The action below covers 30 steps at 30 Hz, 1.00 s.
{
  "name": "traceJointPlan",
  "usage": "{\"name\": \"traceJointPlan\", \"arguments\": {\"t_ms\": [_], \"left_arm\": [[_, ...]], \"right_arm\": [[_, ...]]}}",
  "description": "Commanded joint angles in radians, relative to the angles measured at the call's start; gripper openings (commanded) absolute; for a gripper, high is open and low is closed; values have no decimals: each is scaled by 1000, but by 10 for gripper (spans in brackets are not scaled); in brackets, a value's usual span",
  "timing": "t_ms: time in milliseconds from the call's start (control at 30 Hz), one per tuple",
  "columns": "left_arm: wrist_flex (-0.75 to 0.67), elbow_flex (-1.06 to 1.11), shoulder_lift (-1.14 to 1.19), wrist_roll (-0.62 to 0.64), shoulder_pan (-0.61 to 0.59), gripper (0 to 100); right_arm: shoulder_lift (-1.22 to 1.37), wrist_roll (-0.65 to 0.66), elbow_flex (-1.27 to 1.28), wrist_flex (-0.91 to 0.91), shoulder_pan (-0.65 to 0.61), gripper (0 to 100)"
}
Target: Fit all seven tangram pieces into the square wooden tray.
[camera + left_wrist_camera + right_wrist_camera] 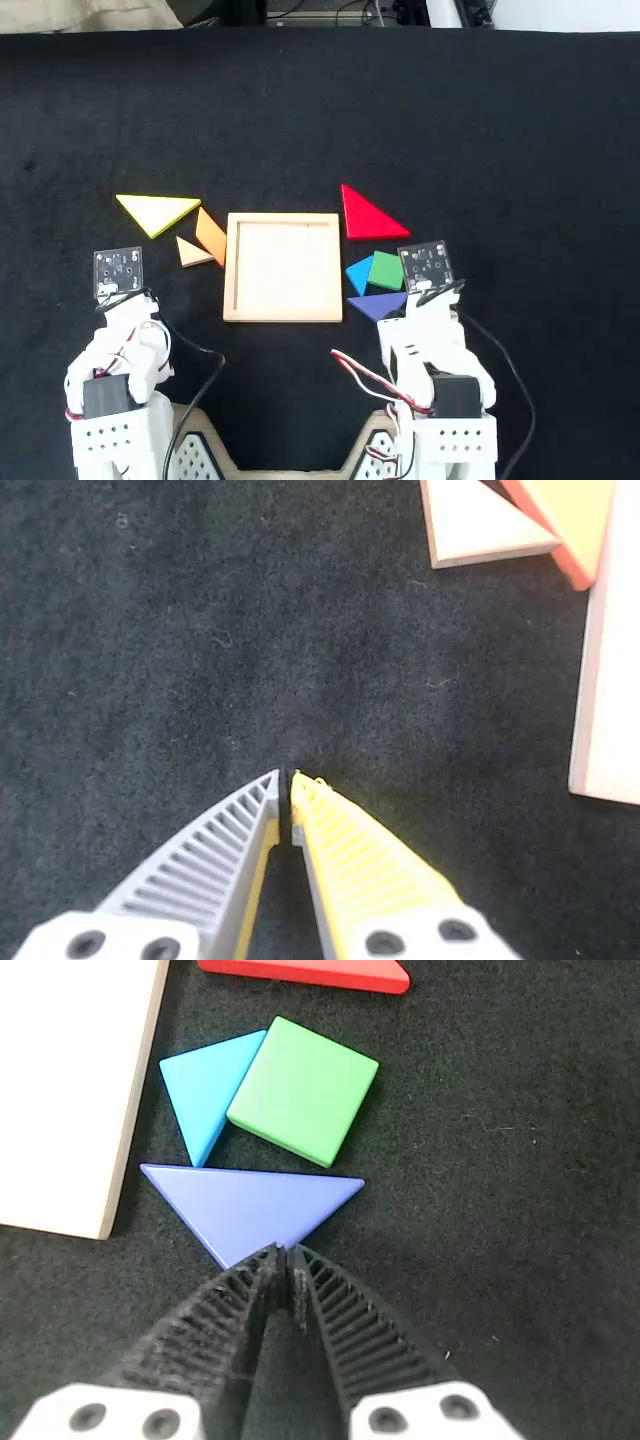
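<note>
Left jaws and right jaws are both pressed together. The purple triangle [250,1200] lies just ahead of the right jaws; the tray [229,270] (empty) sits between both pairs. Descending closed, they'd likely shove the flat piece, not grip it.

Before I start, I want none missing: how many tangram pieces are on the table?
7, all outside the tray: yellow triangle, orange parallelogram and tan triangle on its left; red triangle, blue triangle, green square and purple triangle on its right. None seems hidden.
</note>
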Motion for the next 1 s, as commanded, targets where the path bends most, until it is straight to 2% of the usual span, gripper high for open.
{"name": "traceJointPlan", "arguments": {"t_ms": [0, 967], "left_arm": [[3, 10, -8, -5, 2, 30], [-3, 10, -8, -3, 4, 30]], "right_arm": [[71, -3, 2, -20, -17, 12], [71, -6, 2, -20, -18, 12]]}}
